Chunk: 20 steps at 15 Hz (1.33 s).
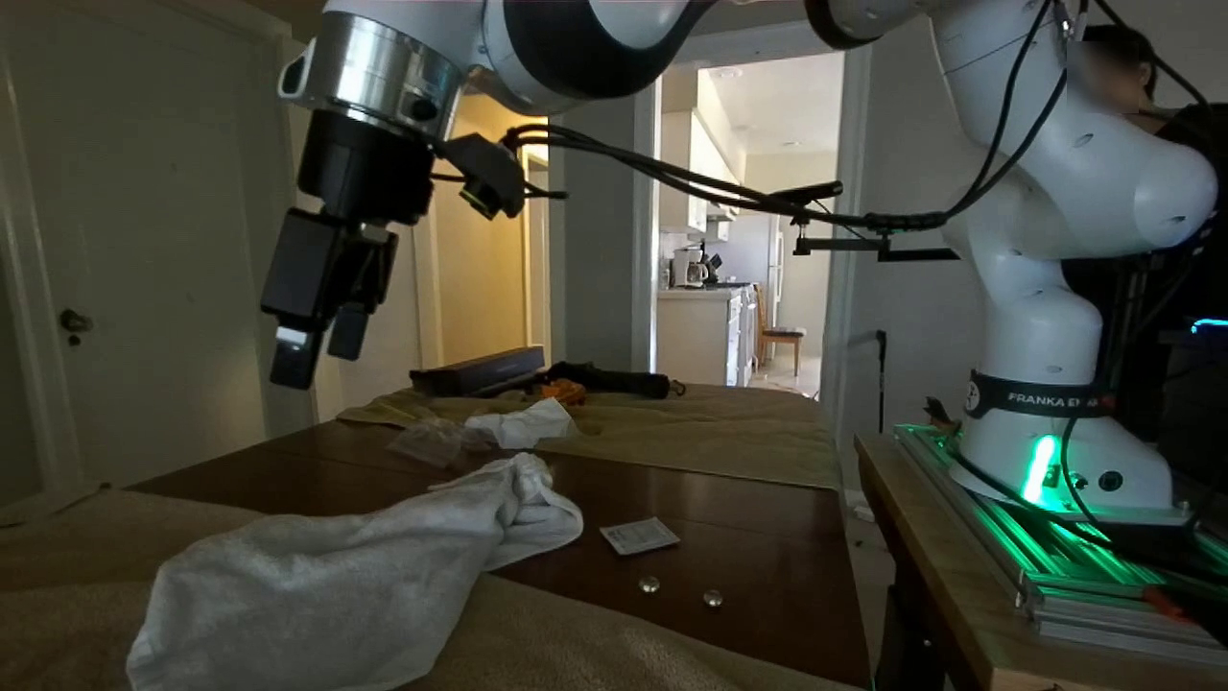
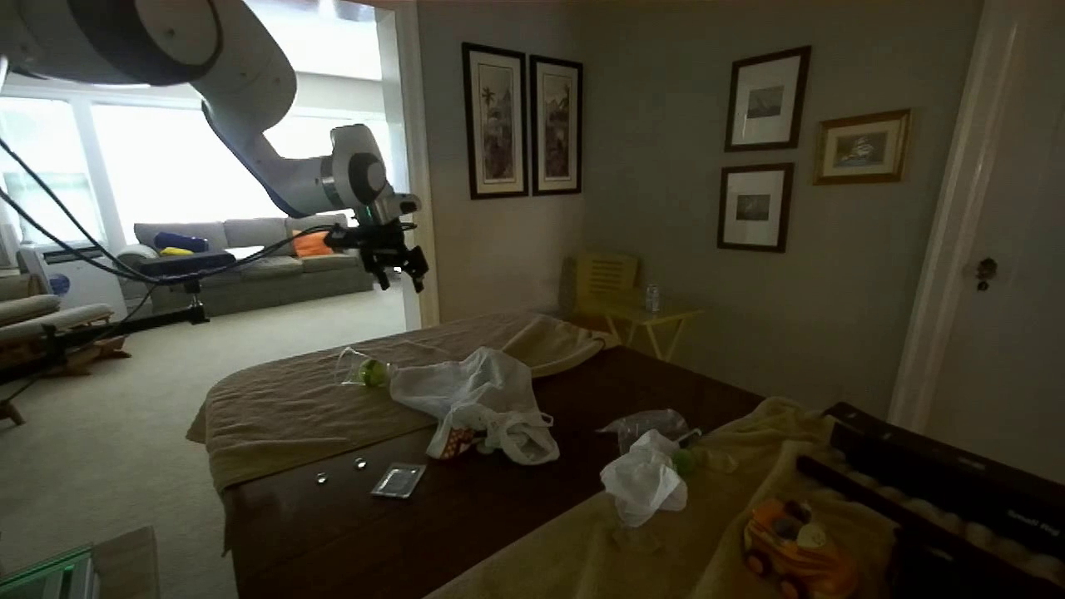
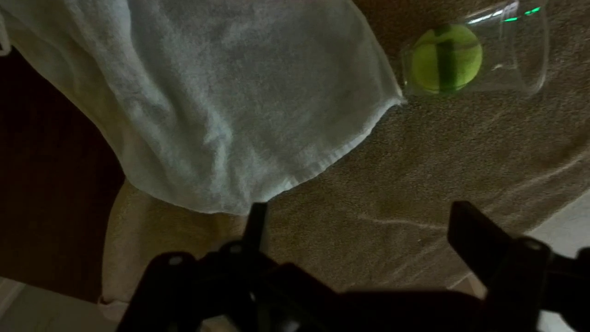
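My gripper is open and holds nothing. It hangs in the air above the table, as seen in both exterior views. A crumpled white towel lies below it, and one fingertip overlaps the towel's edge in the wrist view. The towel also shows in both exterior views. A yellow-green ball lies inside a see-through cup on its side, beside the towel's corner. Ball and cup show in an exterior view. A red patterned thing is partly covered by the towel.
The dark table has brown cloths at both ends. A flat packet and two shiny round pieces lie near an edge. Farther off are a white crumpled sheet, an orange toy car and a black box.
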Each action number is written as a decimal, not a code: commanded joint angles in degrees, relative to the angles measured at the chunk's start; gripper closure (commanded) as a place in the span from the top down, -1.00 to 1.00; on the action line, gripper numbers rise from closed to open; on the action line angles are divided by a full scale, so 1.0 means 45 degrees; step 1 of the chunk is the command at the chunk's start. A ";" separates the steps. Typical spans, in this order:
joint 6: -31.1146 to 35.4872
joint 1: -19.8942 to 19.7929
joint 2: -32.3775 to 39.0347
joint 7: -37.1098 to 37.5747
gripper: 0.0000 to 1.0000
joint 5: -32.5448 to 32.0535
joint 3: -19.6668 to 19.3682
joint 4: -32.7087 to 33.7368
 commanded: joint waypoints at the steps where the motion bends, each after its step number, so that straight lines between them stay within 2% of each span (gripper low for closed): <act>1: -0.2073 0.0698 0.1745 -0.1431 1.00 0.0278 0.0359 0.3021; 8: -0.5492 0.1594 0.3912 -0.3833 1.00 0.0084 0.0809 0.6714; 11: -0.6609 0.1895 0.4756 -0.4584 1.00 -0.0105 0.0677 0.8041; 20: -0.9954 0.2335 0.6816 -0.6262 1.00 -0.0021 0.0544 1.1212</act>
